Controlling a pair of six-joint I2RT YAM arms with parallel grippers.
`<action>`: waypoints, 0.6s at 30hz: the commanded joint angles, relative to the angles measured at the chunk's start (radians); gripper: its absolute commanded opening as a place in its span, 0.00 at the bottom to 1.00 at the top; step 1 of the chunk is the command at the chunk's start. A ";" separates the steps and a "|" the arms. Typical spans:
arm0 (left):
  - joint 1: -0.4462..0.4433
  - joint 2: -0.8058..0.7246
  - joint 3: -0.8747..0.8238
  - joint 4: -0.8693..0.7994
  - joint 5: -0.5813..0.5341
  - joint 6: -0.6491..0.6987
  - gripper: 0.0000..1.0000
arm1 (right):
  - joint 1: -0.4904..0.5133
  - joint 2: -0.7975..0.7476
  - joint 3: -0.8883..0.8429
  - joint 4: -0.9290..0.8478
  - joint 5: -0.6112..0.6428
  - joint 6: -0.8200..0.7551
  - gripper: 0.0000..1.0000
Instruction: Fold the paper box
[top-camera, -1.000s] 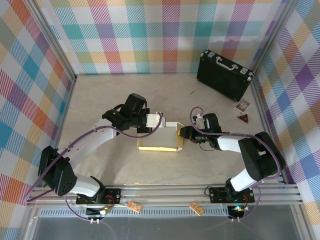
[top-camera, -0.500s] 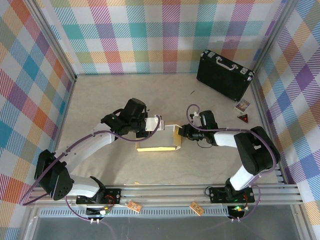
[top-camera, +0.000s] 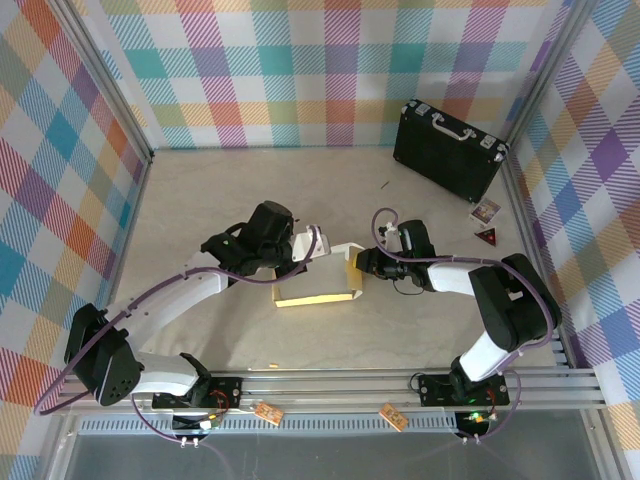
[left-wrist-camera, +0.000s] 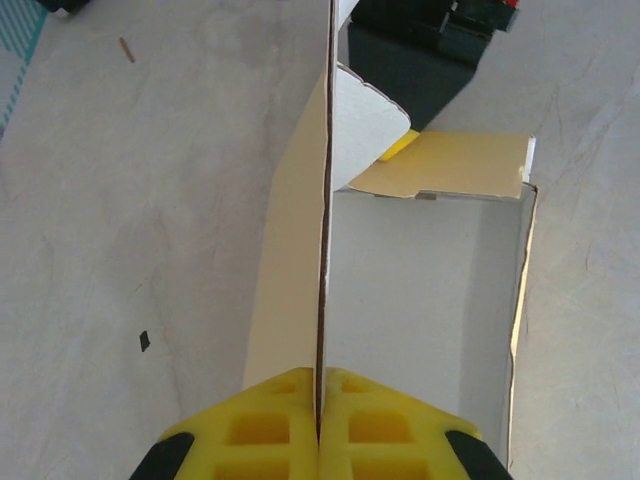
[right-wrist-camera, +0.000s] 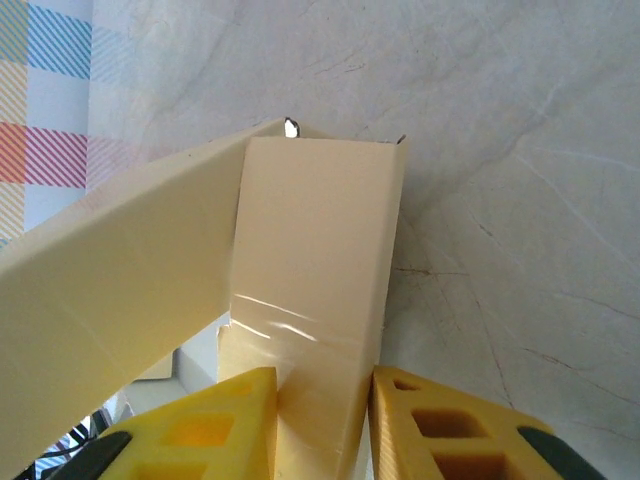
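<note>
Our left fingers (left-wrist-camera: 262, 432) pinch the paper box (left-wrist-camera: 420, 300) wall, our right fingers (right-wrist-camera: 215, 420) grip its end flap; opposing pulls may tear it.

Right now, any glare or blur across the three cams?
Right wrist: glare streak on the paper box panel inside the right end effector. Left wrist: white box interior bright, not blown out; card edge sharp. Top external: even light, soft shadows, no blur.
</note>
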 joint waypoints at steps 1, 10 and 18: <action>-0.013 -0.022 -0.028 0.069 0.027 -0.097 0.00 | 0.031 -0.018 0.032 0.021 -0.052 -0.039 0.29; -0.040 0.005 -0.039 0.106 -0.008 -0.225 0.00 | 0.100 0.019 0.108 -0.077 0.008 -0.137 0.30; -0.041 0.019 -0.039 0.130 -0.063 -0.304 0.00 | 0.155 0.069 0.151 -0.149 0.061 -0.209 0.36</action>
